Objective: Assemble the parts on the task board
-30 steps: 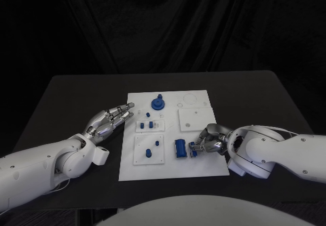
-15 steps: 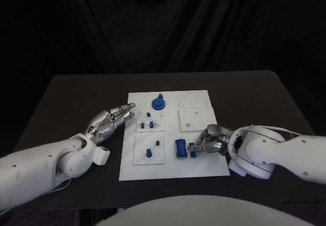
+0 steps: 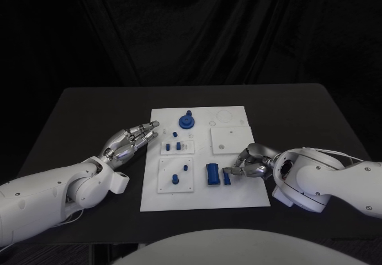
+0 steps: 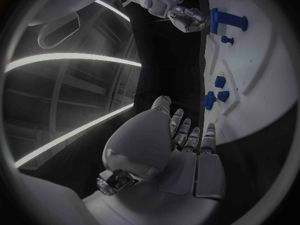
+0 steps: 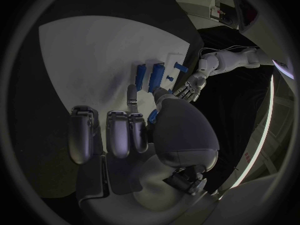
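The board (image 3: 201, 157) lies mid-bench (image 3: 79, 110), and the job looks partly done. A round blue part (image 3: 185, 121) stands at the board's 12 o'clock end; small pegs (image 3: 176, 147) sit in the middle plate, and two more pegs (image 3: 178, 172) in the plate at 7 o'clock. Pale sockets toward 1 o'clock are bare, so several fittings seem left.

A long blue block (image 3: 212, 173) lies at about 5 o'clock on the board. Just beside it the right hand (image 3: 248, 165) has a fingertip at the far end of a small blue piece (image 3: 227, 178) lying on the board; it appears to be only a touch, not a grip.

The left hand (image 3: 127, 142) hovers flat off the board's 9 o'clock edge, fingers straight and a little apart, holding nothing.

The bench round the board carries nothing else. The block beside the small piece is the one near obstacle.
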Available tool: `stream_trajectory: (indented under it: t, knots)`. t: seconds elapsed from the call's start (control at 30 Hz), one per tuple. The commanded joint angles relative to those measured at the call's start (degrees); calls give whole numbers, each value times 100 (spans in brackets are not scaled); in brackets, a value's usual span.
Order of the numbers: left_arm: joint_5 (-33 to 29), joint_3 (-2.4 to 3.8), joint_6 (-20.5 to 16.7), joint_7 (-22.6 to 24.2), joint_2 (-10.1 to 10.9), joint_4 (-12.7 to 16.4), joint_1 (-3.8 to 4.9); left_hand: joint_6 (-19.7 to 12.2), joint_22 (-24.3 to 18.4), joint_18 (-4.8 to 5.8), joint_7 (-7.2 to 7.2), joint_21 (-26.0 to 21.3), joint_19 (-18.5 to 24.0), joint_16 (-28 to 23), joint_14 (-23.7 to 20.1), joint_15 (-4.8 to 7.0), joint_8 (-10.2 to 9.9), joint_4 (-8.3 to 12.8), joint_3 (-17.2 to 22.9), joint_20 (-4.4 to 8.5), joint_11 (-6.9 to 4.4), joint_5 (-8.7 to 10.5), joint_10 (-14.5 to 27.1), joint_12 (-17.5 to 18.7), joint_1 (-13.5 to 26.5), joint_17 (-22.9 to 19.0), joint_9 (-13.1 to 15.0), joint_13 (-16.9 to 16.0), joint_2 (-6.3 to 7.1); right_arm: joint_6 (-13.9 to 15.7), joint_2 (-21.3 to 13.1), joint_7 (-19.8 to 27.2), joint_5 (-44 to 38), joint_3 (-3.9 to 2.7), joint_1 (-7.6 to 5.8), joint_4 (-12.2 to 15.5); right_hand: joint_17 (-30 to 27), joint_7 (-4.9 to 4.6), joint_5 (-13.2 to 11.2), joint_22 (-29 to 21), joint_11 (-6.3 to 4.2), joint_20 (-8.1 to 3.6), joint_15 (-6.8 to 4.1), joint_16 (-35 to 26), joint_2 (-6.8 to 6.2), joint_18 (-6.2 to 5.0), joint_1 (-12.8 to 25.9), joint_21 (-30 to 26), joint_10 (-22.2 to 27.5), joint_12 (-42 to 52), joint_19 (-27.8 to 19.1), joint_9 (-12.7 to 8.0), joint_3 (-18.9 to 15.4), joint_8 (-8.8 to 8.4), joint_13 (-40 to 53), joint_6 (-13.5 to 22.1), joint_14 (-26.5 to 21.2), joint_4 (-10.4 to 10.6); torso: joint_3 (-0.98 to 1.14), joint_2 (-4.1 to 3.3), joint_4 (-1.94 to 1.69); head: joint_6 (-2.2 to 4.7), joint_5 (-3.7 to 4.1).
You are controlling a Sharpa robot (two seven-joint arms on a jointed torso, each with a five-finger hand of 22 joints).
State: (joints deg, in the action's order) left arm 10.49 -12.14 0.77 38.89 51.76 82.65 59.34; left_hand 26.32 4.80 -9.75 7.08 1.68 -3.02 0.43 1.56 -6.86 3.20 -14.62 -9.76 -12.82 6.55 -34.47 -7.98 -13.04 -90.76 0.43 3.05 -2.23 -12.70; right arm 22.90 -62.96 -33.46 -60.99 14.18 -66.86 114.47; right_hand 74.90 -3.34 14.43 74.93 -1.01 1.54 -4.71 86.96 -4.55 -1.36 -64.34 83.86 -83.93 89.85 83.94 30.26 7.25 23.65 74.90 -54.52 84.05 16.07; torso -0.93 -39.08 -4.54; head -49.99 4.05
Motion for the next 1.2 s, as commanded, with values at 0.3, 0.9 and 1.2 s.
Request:
stream_trajectory:
  t: [0.3,0.9,1.2]
  knots:
    - [-23,4,26,391,6,12,-17,14,5,-43,26,32,-2,28,-2,-28,-23,-2,21,-54,49,-24,-5,-14,-42,9,-4,0,1,69,-319,567,-442,3,15,143,567,79,-251,1269,-46,-18,-33,-51,-76,-44,-828,-39,-607,15,329,666,-155,944,1510,382,424,-137,1,4,-2,-1,22]
    - [-23,4,36,390,7,18,-26,27,8,-44,28,34,-6,29,-1,-30,-21,0,24,-58,51,-26,-7,-18,-45,9,-2,-1,4,-493,-252,148,-605,5,145,71,485,314,-1166,1247,-256,-185,-210,-87,-190,-59,-721,-110,-607,15,307,1925,-446,2624,1510,735,411,68,-6,-2,1,-1,6]
    - [-23,4,53,388,-11,13,-27,27,7,-45,33,35,-7,31,3,-36,-19,4,26,-64,54,-29,-5,-16,-49,10,-1,-1,12,-549,-155,48,-649,5,174,33,477,364,-1167,1245,-301,-222,-248,-92,-299,-60,-630,-117,-607,15,304,2074,-473,2798,1510,733,409,76,-3,-13,-13,-1,14]
